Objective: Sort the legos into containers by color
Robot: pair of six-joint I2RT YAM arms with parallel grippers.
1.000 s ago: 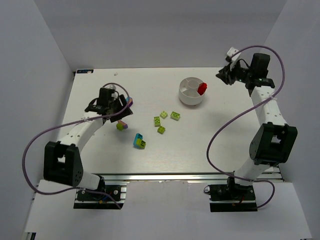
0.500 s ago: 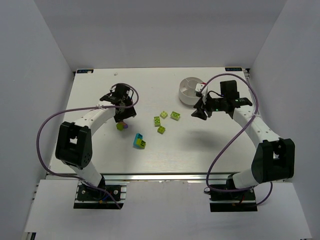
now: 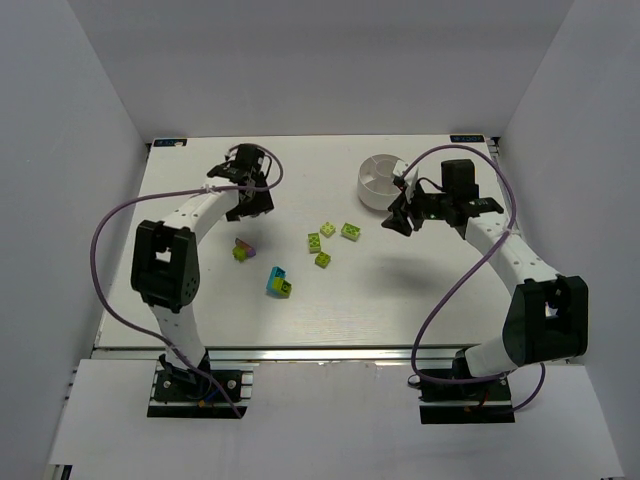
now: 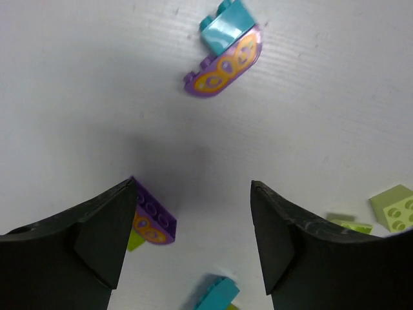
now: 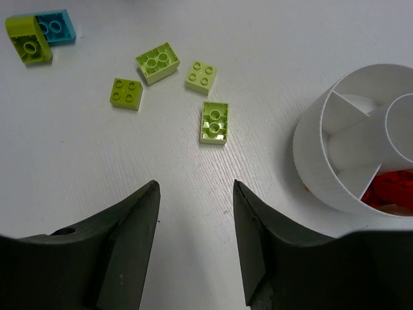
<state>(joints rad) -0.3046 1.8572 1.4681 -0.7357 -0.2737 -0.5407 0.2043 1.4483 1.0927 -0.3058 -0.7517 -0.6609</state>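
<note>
Early days: left gripper (image 4: pixel 193 187), jaws apart and empty, over a purple-cyan clump (image 4: pixel 226 55); cyan-green clump (image 3: pixel 278 283) and green bricks (image 5: pixel 158 62) loose mid-frame; right gripper (image 5: pixel 193 186) open, empty; one red brick (image 5: pixel 390 190) in the dish (image 5: pixel 316 161), upper right

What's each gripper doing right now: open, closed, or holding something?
Left gripper: open, holding nothing.
Right gripper: open, holding nothing.

No legible brand or number in any view.
Small tags at far corners of table (image 3: pixel 400 300), upper left (image 3: pixel 168 142) and upper right (image 3: pixel 467 137): too small to read.
Purple brick (image 4: pixel 224 63): orange oval pattern, with the letters "ZOO".
</note>
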